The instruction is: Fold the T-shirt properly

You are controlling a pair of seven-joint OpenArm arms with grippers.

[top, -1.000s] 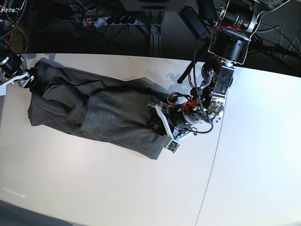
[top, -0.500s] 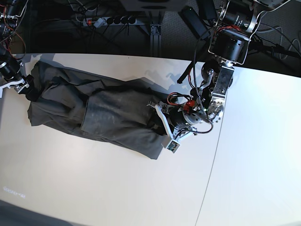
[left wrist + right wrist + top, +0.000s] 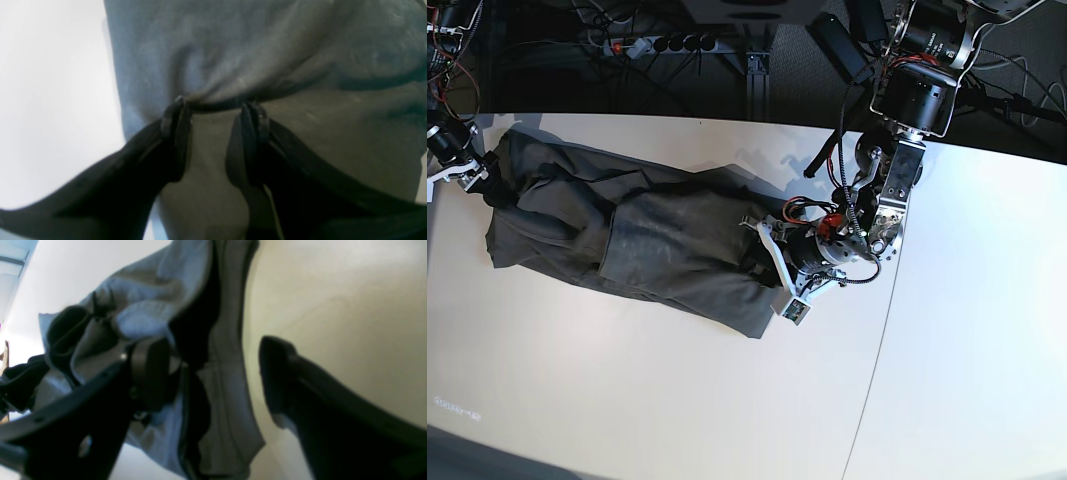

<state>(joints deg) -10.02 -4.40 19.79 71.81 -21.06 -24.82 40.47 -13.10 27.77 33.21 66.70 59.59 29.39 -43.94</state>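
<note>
Lying long across the counter point(image 3: 677, 400), the T-shirt point(image 3: 627, 235) shows no readable label or print. Left gripper point(image 3: 215, 111) is part open over the cloth; right gripper point(image 3: 213, 373) stands spread, half cut off at the base view's edge.

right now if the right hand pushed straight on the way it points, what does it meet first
Probably the T-shirt: its bunched edge lies between the open fingers of the right hand, with bare table beside it. Depth is unclear.

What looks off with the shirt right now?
The T-shirt lies skewed across the table as a long, rumpled band with uneven edges. The end at the left claw is creased under its part-open fingers. The right claw is open over the far, crumpled end.
</note>
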